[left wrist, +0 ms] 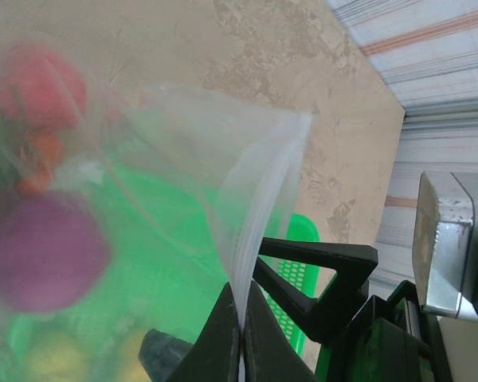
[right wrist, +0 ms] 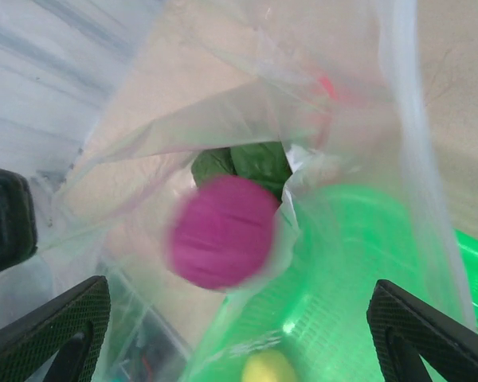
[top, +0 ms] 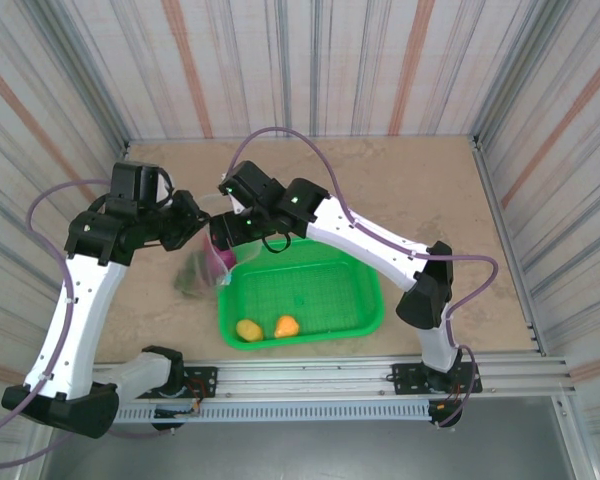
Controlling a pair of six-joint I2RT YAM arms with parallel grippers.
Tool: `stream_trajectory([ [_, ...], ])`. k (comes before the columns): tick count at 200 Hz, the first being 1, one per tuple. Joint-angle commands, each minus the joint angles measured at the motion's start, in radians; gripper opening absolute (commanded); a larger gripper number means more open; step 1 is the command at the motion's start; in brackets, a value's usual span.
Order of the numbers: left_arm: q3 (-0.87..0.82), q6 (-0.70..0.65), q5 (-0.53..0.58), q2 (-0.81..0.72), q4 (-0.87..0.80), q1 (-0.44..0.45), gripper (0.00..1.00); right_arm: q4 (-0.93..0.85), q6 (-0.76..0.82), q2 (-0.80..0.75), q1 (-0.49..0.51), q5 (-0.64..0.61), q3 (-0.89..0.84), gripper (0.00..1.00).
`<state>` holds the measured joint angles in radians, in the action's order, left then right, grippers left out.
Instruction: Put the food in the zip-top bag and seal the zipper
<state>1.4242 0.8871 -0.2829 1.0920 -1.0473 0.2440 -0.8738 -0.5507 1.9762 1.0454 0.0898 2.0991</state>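
The bag (top: pixel 193 268), centre-left in the top view, is clamped at its rim by the left jaws; the right jaws are spread wide over a pink fruit (right wrist: pixel 223 231) at its mouth. Should the rim sag, fruit could be spilled.

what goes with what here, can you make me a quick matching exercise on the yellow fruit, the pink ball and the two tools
Things:
1. yellow fruit
2. pink ball
3. left tool
4. right tool

Places or states:
a. open
b. in the green basket
c. shut on the edge of the bag
d. at the bag's mouth

Pairs: 1-b, 2-d, 3-c, 4-a
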Motion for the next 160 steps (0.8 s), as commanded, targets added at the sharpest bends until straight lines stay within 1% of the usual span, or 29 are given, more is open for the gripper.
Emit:
stream_trajectory([
  [1,0.008,-0.018,0.030,-0.011,-0.021,0.006,0.00,-0.033,0.043,-0.012,-0.006,-0.006,0.026,0.87],
  [14,0.022,-0.020,0.044,-0.003,-0.027,0.009,0.00,-0.026,0.054,-0.031,-0.011,-0.008,0.029,0.86],
  [47,0.055,-0.028,0.091,-0.001,-0.060,0.010,0.00,-0.012,0.076,-0.104,-0.038,0.036,0.021,0.82],
  [68,0.065,-0.034,0.117,-0.004,-0.080,0.011,0.00,-0.025,0.099,-0.178,-0.045,0.054,-0.041,0.81],
  [92,0.068,-0.032,0.163,-0.013,-0.115,0.011,0.00,-0.012,0.086,-0.306,-0.056,0.027,-0.209,0.81],
  [109,0.062,-0.030,0.171,-0.025,-0.121,0.008,0.00,0.009,0.056,-0.399,-0.083,0.037,-0.391,0.81],
  [123,0.056,-0.027,0.170,-0.030,-0.123,0.009,0.00,0.018,0.051,-0.454,-0.078,0.048,-0.523,0.81],
  [137,0.045,-0.025,0.162,-0.033,-0.122,0.008,0.00,0.017,0.052,-0.475,-0.064,0.076,-0.630,0.82],
  [160,0.009,-0.015,0.138,-0.040,-0.112,0.009,0.00,0.030,0.058,-0.453,-0.018,0.091,-0.760,0.84],
])
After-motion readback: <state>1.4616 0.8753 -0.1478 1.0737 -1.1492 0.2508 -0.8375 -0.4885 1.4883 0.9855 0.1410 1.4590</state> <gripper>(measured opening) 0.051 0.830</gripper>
